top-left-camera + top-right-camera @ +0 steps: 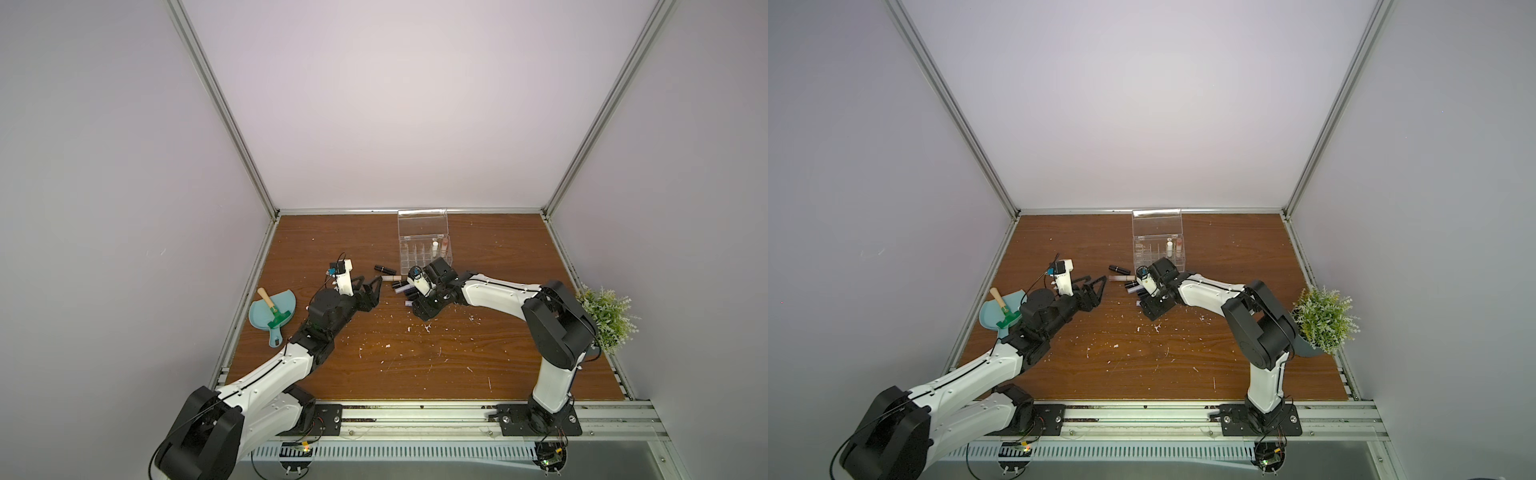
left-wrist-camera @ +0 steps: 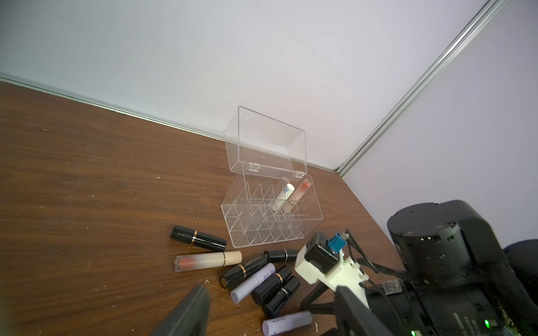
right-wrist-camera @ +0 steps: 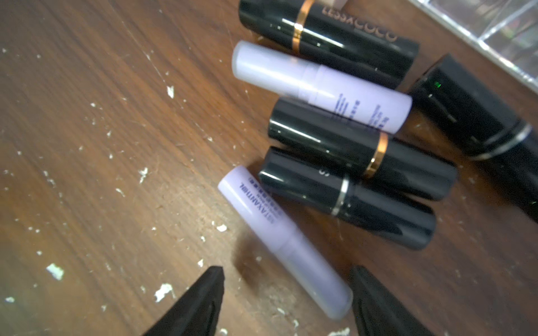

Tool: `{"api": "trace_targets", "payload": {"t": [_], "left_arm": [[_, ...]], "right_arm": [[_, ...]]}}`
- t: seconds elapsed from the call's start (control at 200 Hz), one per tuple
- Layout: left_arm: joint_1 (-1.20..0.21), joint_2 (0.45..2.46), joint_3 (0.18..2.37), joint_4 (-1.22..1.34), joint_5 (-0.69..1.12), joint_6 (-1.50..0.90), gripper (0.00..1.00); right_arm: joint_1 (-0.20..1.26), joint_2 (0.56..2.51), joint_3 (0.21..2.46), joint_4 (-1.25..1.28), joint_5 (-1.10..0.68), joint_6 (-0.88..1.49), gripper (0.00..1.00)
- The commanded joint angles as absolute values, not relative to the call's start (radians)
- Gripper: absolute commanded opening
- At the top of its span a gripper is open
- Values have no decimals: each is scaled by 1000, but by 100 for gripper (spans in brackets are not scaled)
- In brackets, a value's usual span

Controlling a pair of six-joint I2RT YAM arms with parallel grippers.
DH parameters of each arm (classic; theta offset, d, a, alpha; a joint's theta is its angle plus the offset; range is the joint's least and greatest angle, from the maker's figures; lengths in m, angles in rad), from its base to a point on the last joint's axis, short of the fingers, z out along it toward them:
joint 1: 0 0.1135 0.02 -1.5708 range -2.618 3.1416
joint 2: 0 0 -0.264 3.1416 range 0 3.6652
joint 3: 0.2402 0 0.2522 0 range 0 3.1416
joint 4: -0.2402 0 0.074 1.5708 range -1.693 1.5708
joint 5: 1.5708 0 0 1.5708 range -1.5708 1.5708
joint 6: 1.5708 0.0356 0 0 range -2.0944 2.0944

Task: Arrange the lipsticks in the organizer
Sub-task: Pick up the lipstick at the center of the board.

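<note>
Right claw (image 3: 286,270) low at the counter (image 3: 87,131), jaws apart and straddling one end of the lilac tube (image 3: 270,229); that tube lies flat, close against one finger (image 3: 378,305) with a clear gap to the other; no squeeze on it that I can see. Just beside its other end sits the silver-band tube (image 3: 346,197); next along, the gold-band tube (image 3: 361,148), the second lilac tube (image 3: 320,87) and the lettered tube (image 3: 329,32), all lying side by side, packed close; the angled black tube (image 3: 477,116) lies askew to them, near a corner of the organizer (image 3: 495,35).

Over to the left claw (image 1: 375,293); it sits left of the pile, jaws well apart, gripping nothing. Between it and the pile, in both top views, the lone black tube (image 1: 383,268) and the peach tube (image 1: 392,277) lie side by side on the wood, just off the organizer's front left corner.

Now the organizer itself; it stands toward the back of the counter, right behind the pile, lid (image 2: 265,142) swung up; inside, the white tube (image 2: 283,197) and the pink tube (image 2: 297,197) lean side by side in neighbouring compartments toward the far right end. Dustpan (image 1: 286,303) with a brush (image 1: 266,297) lies just inside the counter's left edge; plant (image 1: 606,316) off the right.
</note>
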State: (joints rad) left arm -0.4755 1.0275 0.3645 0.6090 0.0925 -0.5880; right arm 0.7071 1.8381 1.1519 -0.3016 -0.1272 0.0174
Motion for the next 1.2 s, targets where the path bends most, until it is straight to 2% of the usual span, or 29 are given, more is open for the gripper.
{"api": "trace_targets", "payload": {"t": [0.0, 0.305, 0.66, 0.76, 1.041, 1.196], "left_arm": [[-463, 1021, 376, 606, 107, -590, 72], [-463, 1012, 372, 589, 111, -584, 72], [-451, 1010, 375, 595, 160, -604, 71], [-447, 999, 374, 592, 169, -612, 69], [-440, 961, 381, 571, 224, -629, 67], [-432, 949, 395, 572, 311, -649, 65]], "right_arm": [[721, 1775, 1152, -331, -106, 9, 71], [762, 1811, 1169, -359, -74, 7, 67], [789, 1839, 1168, -402, -42, 0, 56], [793, 1834, 1158, -405, -37, 0, 51], [808, 1788, 1130, -409, -26, -7, 28], [808, 1733, 1104, -406, -35, -10, 22]]}}
